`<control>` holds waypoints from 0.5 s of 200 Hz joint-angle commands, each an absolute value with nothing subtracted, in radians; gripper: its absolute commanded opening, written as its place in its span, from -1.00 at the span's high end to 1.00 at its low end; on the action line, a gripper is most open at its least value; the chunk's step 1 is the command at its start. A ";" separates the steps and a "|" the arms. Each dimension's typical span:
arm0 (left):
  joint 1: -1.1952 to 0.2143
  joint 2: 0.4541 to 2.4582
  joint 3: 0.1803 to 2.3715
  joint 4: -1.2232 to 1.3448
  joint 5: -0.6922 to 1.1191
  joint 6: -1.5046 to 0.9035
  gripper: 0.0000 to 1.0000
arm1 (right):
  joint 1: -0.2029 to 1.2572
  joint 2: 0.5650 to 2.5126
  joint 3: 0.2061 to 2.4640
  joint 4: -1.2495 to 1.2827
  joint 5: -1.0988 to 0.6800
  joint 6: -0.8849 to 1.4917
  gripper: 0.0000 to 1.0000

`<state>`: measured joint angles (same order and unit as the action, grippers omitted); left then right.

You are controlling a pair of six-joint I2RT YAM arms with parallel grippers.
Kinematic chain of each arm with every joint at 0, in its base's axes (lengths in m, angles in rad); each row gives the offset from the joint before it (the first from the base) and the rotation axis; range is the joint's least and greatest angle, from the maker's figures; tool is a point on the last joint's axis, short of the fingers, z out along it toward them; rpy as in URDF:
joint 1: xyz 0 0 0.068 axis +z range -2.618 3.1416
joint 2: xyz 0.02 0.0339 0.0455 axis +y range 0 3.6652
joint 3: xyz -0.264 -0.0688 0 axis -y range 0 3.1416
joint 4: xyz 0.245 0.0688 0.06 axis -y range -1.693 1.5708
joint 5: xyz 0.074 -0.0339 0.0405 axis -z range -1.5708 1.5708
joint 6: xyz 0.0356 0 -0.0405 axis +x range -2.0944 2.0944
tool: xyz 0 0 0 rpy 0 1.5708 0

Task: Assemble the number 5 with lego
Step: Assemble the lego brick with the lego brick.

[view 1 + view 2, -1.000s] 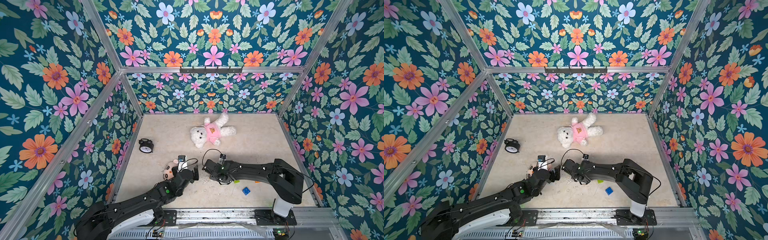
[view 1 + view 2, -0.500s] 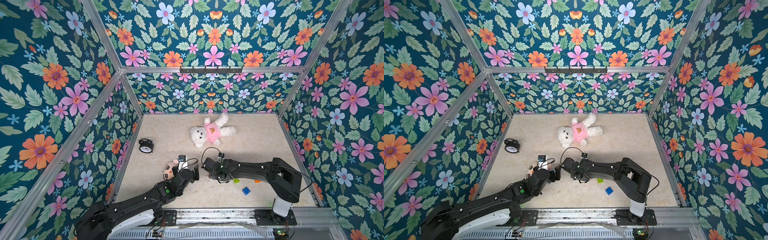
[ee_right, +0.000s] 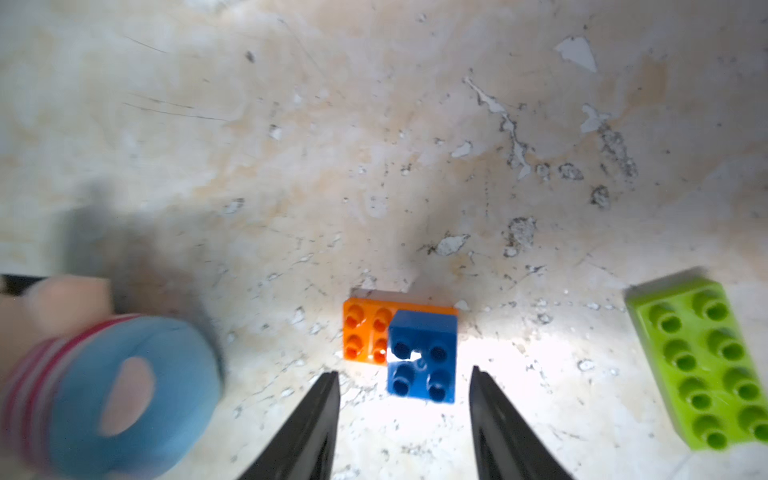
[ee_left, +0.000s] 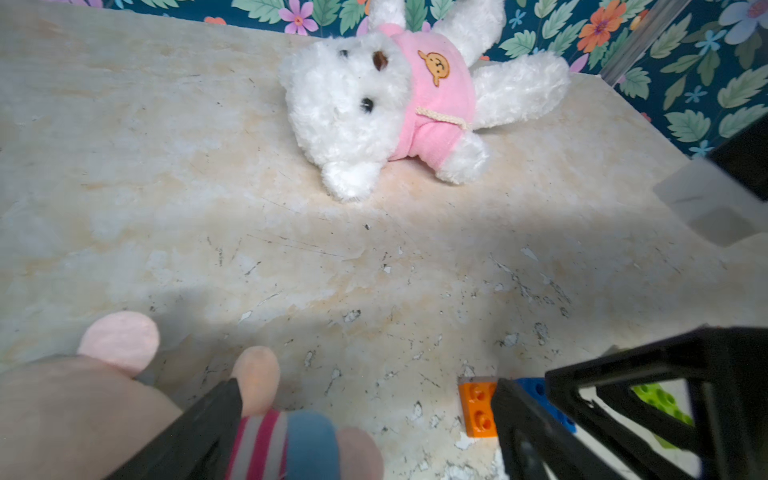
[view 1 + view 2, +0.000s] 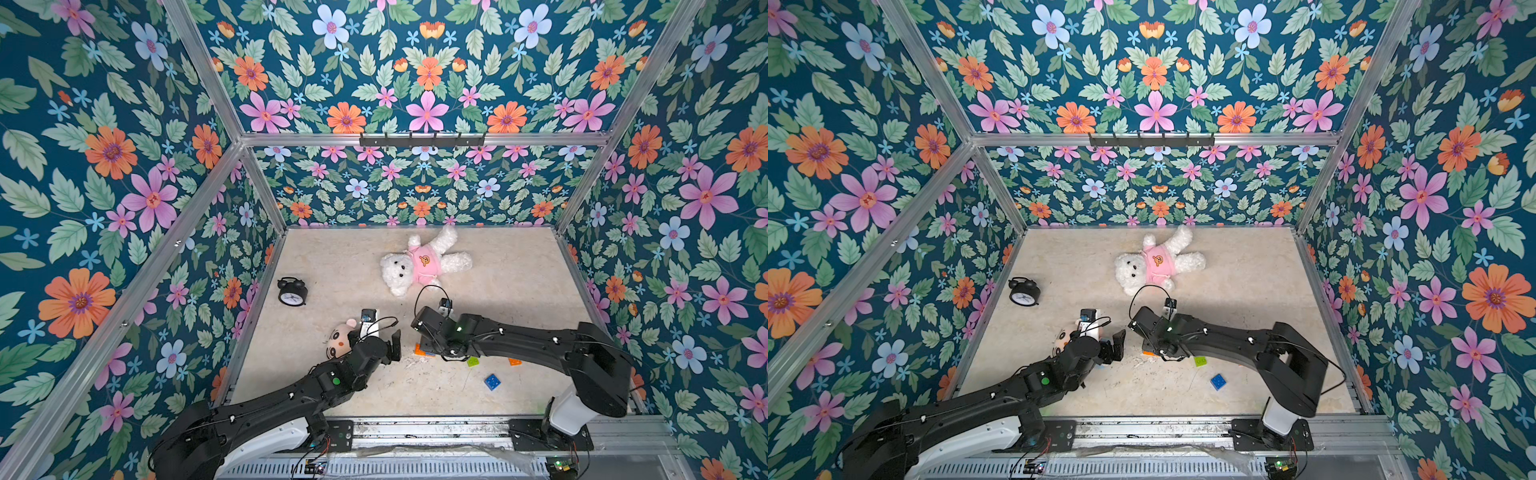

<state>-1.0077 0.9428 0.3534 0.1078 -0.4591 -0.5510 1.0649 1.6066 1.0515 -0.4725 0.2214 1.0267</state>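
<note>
An orange brick lies on the floor with a blue brick sitting on one end of it. My right gripper hovers just over this pair, open, its fingers apart from the blue brick on either side. A lime green brick lies close by; it also shows in both top views. A second orange brick and a loose blue brick lie under and in front of the right arm. My left gripper is open and empty, just left of the orange brick.
A small pink doll in striped clothes lies against the left gripper's finger. A white teddy bear in a pink shirt lies mid-floor, and a black alarm clock stands near the left wall. Floral walls enclose the floor.
The right gripper's jaws have spread apart, leaving the blue brick resting on the orange one. The left arm has barely moved.
</note>
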 commanded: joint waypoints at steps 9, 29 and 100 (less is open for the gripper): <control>-1.008 1.063 0.435 0.144 -0.311 -0.497 -0.97 | 1.010 1.511 0.918 -0.263 0.124 1.035 0.03; -1.007 1.194 0.523 0.072 -0.269 -0.514 -0.98 | 0.973 1.477 0.848 -0.233 0.096 1.041 0.14; -0.963 1.339 0.610 0.014 -0.041 -0.553 -0.98 | 0.911 1.446 0.712 -0.114 -0.032 1.021 0.14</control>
